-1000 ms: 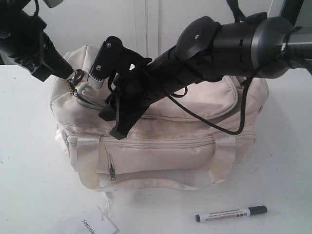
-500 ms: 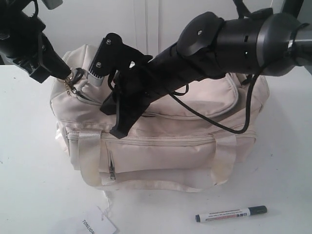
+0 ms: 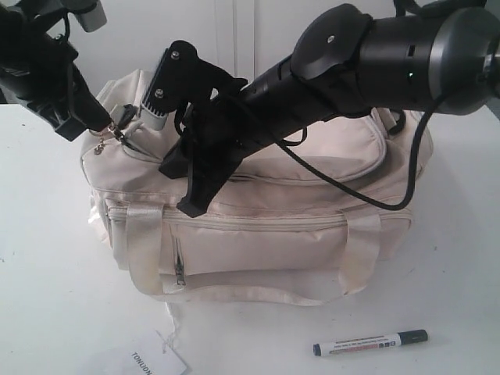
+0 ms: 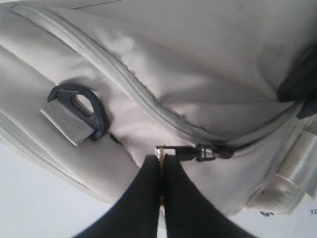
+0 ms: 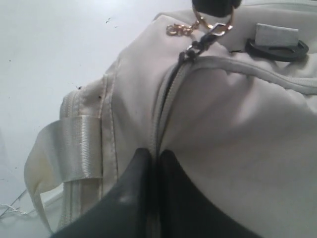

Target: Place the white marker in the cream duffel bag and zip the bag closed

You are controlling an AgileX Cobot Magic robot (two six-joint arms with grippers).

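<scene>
The cream duffel bag (image 3: 266, 234) sits mid-table, its top zipper (image 4: 124, 82) running to a dark slider (image 4: 214, 151). At the bag's left end my left gripper (image 3: 104, 125) (image 4: 161, 158) is shut on the gold ring zipper charm (image 5: 214, 23), edge-on between its fingers. My right gripper (image 3: 190, 208) (image 5: 155, 151) reaches across from the right and is shut on the bag's fabric along the zipper seam. The white marker (image 3: 371, 342), dark at both ends, lies on the table in front of the bag, away from both grippers.
A white paper tag (image 3: 154, 361) lies at the table's front edge, left of the marker. A black D-ring (image 4: 81, 105) hangs at the bag's end beside the charm. A shiny handle strap (image 5: 79, 148) runs next to my right fingers. The right arm's cable (image 3: 375, 205) loops over the bag.
My left gripper has not moved and still holds the charm. The right arm has risen slightly, still pinching the bag.
</scene>
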